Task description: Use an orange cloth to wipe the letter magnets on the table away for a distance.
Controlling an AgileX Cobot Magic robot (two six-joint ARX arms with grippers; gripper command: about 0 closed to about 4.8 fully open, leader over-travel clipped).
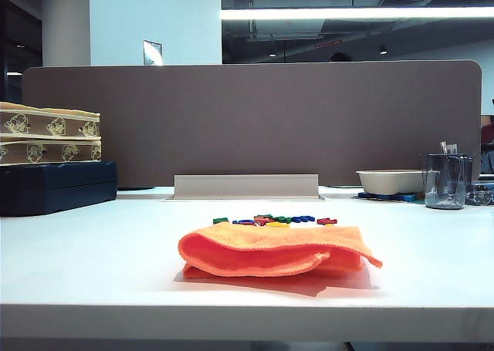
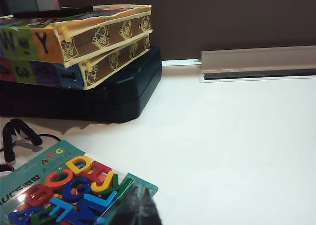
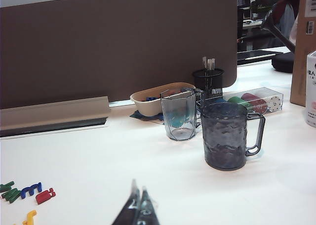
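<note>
Near the table (image 1: 93, 258) front edge, cloth (image 1: 274, 251) lies ungrasped, magnets (image 1: 274, 221) unswept; right gripper (image 3: 138, 210) closed, empty; left gripper (image 2: 136, 210) state unclear

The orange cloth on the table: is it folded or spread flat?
Folded: the orange cloth lies doubled over on the table, its rounded fold showing two layers.

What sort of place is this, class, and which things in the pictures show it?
Probably an open-plan office desk: a brown divider panel backs the white table, a mesh pen holder stands at the side, and strip lights hang overhead.
</note>
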